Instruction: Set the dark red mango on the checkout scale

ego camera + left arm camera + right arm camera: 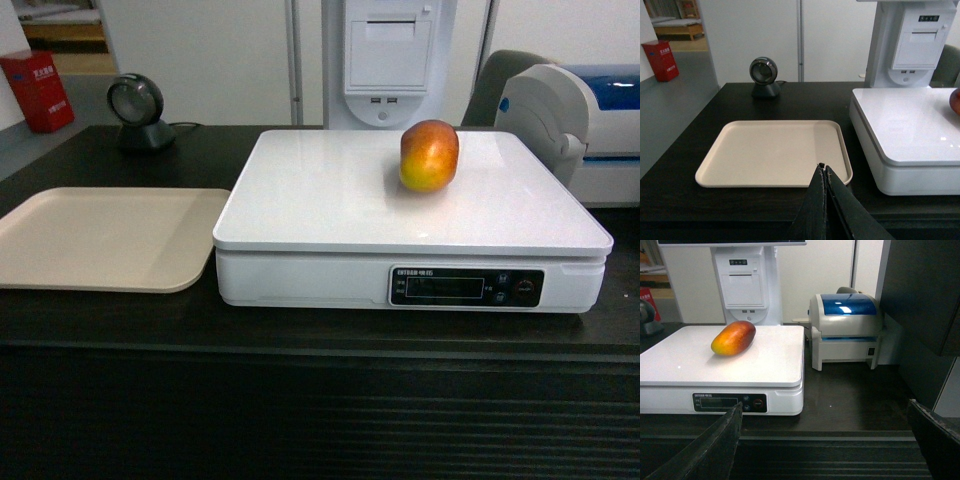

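The dark red mango point(429, 155) lies on the white scale point(330, 200), toward its far right part; in the right wrist view the mango point(733, 338) rests on the scale's platform point(770, 360). The scale stands on the dark checkout counter point(300, 400) with its ribbed front. Neither gripper shows in the head view. My left gripper point(823, 167) is shut with nothing between its fingers, in front of the counter near the beige tray. My right gripper point(825, 407) is open wide and empty, in front of the counter's edge, to the right of the scale's display.
A flat beige tray point(60, 260) lies left of the scale. A round black scanner point(140, 110) stands at the back left. A white receipt printer point(390, 50) rises behind the scale. A white and blue label printer point(845, 325) sits to the right, beside a dark panel point(925, 300).
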Motion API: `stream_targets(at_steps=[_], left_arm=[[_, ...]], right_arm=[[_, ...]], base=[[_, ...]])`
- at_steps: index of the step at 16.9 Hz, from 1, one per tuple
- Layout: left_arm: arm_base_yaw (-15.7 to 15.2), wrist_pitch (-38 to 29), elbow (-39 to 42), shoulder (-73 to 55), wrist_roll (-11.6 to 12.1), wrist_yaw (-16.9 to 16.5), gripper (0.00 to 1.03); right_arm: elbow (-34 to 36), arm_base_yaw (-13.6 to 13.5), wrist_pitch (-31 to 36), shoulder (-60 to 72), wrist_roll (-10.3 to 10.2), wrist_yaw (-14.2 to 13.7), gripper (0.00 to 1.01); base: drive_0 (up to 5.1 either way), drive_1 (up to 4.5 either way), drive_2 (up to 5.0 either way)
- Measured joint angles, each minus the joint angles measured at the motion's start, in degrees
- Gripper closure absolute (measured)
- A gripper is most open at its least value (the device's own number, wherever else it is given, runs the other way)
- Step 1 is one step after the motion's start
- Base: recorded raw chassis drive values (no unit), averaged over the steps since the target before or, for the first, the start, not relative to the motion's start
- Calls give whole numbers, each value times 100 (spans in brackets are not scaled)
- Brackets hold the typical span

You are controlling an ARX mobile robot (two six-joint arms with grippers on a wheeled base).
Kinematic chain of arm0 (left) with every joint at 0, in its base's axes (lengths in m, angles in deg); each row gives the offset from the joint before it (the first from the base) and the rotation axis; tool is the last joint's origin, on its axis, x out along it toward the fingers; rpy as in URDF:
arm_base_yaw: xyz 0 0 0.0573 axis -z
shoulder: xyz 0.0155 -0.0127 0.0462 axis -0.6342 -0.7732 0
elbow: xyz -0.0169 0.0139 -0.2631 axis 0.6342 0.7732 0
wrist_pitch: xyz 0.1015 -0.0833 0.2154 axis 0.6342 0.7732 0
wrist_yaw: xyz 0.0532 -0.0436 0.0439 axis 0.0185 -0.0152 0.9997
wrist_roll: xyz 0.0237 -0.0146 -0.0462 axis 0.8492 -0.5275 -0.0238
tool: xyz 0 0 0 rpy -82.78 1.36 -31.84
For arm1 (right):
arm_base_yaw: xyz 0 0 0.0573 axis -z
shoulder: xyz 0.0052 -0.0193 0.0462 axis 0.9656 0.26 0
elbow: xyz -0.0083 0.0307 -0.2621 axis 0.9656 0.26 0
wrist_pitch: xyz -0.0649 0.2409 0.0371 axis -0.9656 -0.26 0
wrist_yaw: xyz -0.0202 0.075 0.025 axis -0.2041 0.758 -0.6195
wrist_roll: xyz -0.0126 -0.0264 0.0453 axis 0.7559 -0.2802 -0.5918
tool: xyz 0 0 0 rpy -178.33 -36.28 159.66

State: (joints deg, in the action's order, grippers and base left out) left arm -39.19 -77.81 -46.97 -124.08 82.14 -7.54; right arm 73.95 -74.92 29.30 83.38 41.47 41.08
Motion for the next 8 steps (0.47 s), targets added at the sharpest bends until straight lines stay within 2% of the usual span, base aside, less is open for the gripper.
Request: stream_targets(at_steps=[8], left_arm=[[-2,212,177,442,0,2,101]], right_arm=[[0,0,0,0,0,0,3]], base=[[0,0,0]])
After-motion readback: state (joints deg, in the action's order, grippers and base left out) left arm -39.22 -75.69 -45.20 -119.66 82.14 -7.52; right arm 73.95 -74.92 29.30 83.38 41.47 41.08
